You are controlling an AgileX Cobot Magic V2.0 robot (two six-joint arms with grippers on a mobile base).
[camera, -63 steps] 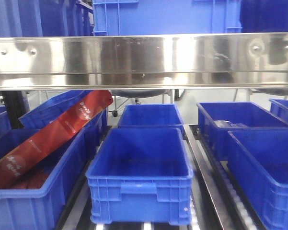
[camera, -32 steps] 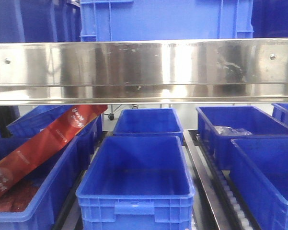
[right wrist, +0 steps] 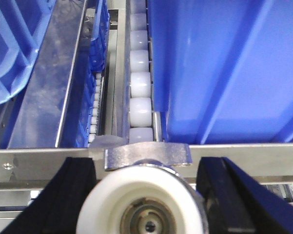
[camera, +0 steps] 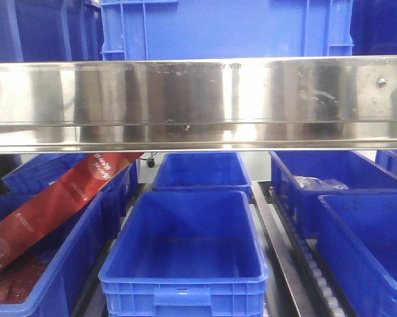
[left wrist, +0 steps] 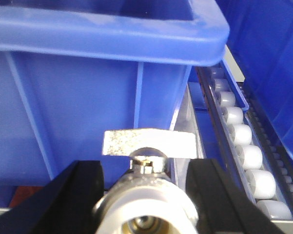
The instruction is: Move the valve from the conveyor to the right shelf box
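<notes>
Centre bin [camera: 185, 281] nearer now. Left gripper [left wrist: 146, 195] pinches valve [left wrist: 146, 212], right gripper [right wrist: 146, 195] second valve [right wrist: 141, 204]; bores [left wrist: 144, 225] face cameras, handles [left wrist: 148, 144] crosswise.

Front view: bright, even light with slight grain. The polished steel rail [camera: 198, 99] shows broad white glare, strongest right of centre, beside smeared dark reflections. Soft shade lies inside the middle blue bin [camera: 185, 257].

Left wrist view: the metal valve [left wrist: 146, 195] at the bottom edge is blurred, close to the lens. The bin wall [left wrist: 87, 107] is shaded under its rim.

Right wrist view: the white-capped valve [right wrist: 144, 204] is out of focus, and the white rollers [right wrist: 140, 85] look nearly washed out.
</notes>
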